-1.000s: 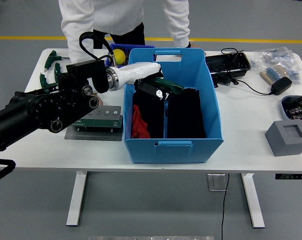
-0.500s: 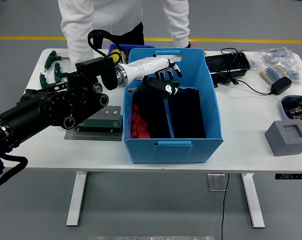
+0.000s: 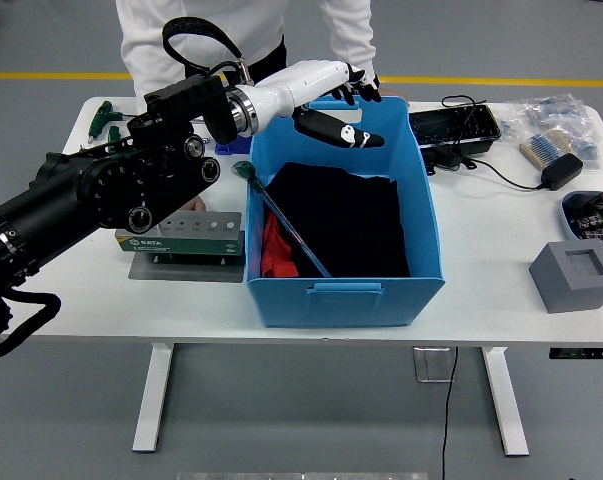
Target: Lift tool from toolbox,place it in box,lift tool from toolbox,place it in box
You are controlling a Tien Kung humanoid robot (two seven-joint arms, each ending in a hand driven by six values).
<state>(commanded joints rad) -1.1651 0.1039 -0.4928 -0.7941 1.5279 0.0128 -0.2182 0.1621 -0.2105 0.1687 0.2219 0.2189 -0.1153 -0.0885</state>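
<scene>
A: Left hand (image 3: 331, 95)?
B: Mine. It hangs over the far part of the blue box (image 3: 421, 190), fingers (image 3: 366, 88) loose and spread, thumb out, nothing in them.

A: The tool?
B: Green tool (image 3: 281, 220) lies in the box, head up by the left wall, shaft running down toward the near wall, over the black cloth (image 3: 356, 225). A red thing (image 3: 273, 248) shows under it on the left side.

A: Toolbox?
B: Green toolbox (image 3: 186, 232) sits on a grey plate (image 3: 181, 268), just left of the box, partly hidden by my arm (image 3: 101, 190).

A: Right hand?
B: Not in frame.

A: Anything else?
B: Green T-handle hex keys (image 3: 106, 115) at the far left corner. Black tray (image 3: 456, 125) beside the box at the far edge, cable and adapter (image 3: 561, 170) right of it, bag of parts (image 3: 556, 125) at the far right corner. Grey block (image 3: 573, 275) near the right edge. A person in white (image 3: 181, 30) stands at the far side, hand (image 3: 391, 95) touching the table behind the box.
</scene>
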